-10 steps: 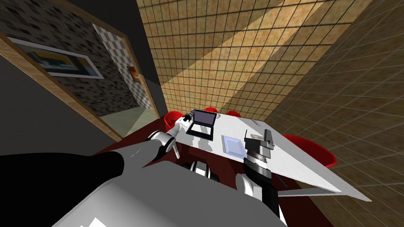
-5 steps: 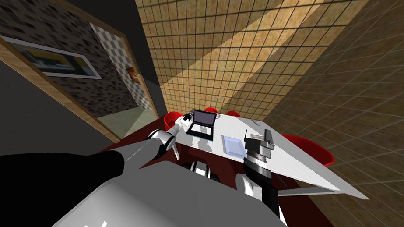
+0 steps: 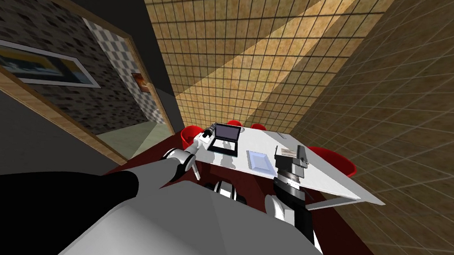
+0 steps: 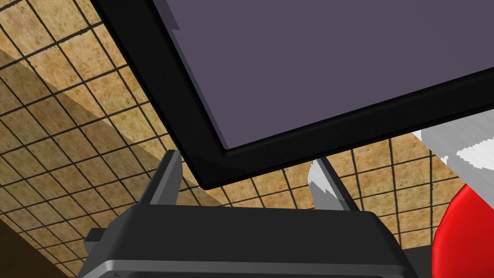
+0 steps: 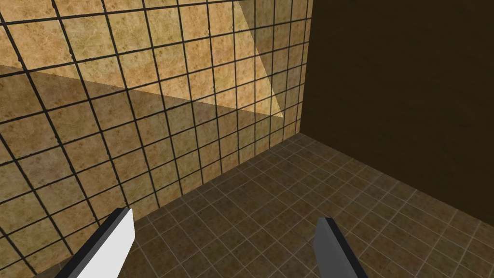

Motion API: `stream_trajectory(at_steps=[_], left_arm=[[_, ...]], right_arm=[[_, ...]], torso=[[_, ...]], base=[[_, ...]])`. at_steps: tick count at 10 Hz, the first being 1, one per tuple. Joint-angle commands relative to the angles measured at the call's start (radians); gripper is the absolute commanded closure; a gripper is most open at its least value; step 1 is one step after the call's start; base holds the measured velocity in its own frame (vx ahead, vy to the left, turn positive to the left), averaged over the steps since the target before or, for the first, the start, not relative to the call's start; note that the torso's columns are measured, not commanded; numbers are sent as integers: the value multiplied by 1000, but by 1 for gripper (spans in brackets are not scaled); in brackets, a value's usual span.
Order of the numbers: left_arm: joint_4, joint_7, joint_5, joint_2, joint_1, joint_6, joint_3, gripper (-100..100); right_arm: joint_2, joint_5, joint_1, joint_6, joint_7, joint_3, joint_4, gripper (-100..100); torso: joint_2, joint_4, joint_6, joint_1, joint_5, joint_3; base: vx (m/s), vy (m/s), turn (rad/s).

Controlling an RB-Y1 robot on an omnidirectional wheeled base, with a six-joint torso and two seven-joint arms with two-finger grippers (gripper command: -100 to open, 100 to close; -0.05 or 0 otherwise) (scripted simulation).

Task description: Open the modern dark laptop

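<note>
The left claw (image 4: 244,157) is open, with a corner of the laptop (image 4: 313,62) lid between its blades, probably so it can tip the lid back.

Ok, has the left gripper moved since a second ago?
No. The left gripper stays at the left lid edge of the laptop, as far from the plate as before; the whole view shifted, so my head moved.
</note>
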Motion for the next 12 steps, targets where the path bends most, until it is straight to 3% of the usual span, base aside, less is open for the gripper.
stream_trajectory(at_steps=[1, 2, 4, 5, 7, 8, 11, 12], left_arm=[[9, -30, 14, -2, 34, -72, 39, 100], [12, -61, 27, -1, 65, -103, 78, 100], [12, -61, 27, -1, 65, -138, 78, 100], [15, -91, 40, 1, 97, -166, 117, 100], [15, -91, 40, 1, 97, -207, 117, 100], [18, -121, 53, 2, 128, -249, 157, 100], [18, -121, 53, 2, 128, -273, 157, 100], [22, -152, 66, 4, 160, -318, 196, 100]], right_arm=[[0, 0, 0, 0, 0, 0, 0, 0], [0, 0, 0, 0, 0, 0, 0, 0], [0, 0, 0, 0, 0, 0, 0, 0], [0, 0, 0, 0, 0, 0, 0, 0], [0, 0, 0, 0, 0, 0, 0, 0], [0, 0, 0, 0, 0, 0, 0, 0], [0, 0, 0, 0, 0, 0, 0, 0], [0, 0, 0, 0, 0, 0, 0, 0]], torso=[[0, -2, 2, 0, 1, 0], [-2, -1, 3, 0, 1, -1], [-3, -2, 2, 0, 1, -2], [-3, -1, 1, 0, 0, -2], [-4, -2, 2, 2, 2, -2], [-4, -1, 2, 2, 1, -2], [-3, 0, 2, 1, 1, -2], [-3, 0, 2, 1, 1, -2]], base=[[-22, -5, -91], [-19, 0, -202], [-23, -7, -33], [-15, -12, -151], [-12, -5, -47], [-13, -7, -157], [-11, -4, -39], [-6, -9, -154]])
